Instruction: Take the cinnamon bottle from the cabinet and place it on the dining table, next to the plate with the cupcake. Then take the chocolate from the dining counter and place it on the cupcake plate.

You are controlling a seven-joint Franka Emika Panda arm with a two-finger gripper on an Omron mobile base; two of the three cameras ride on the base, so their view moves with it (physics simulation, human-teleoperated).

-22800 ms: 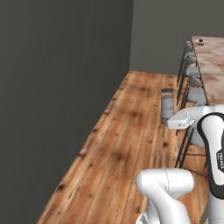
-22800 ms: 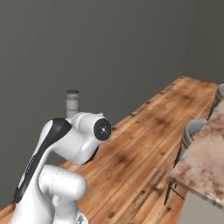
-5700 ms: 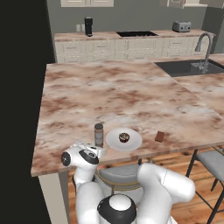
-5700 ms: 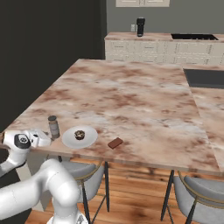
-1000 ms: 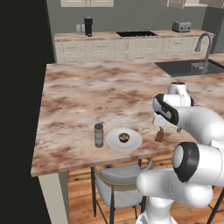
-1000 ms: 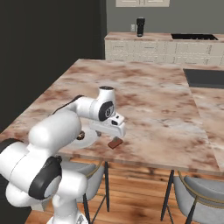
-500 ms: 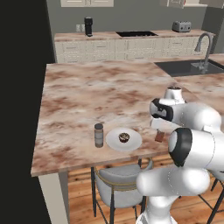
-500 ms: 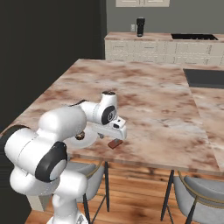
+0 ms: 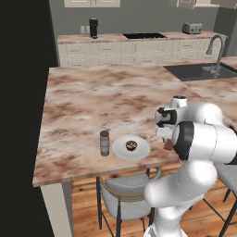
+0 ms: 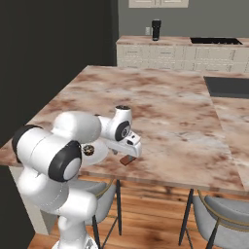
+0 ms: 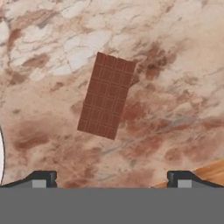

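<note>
Tool spread wide above chocolate lying on dining counter.

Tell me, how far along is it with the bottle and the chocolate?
Done: the bottle stands on the table right beside the plate holding the cupcake. In hand: the claw hangs open just above the chocolate, which lies flat on the marble, not gripped. Left: grasp the chocolate and set it on the plate.
</note>
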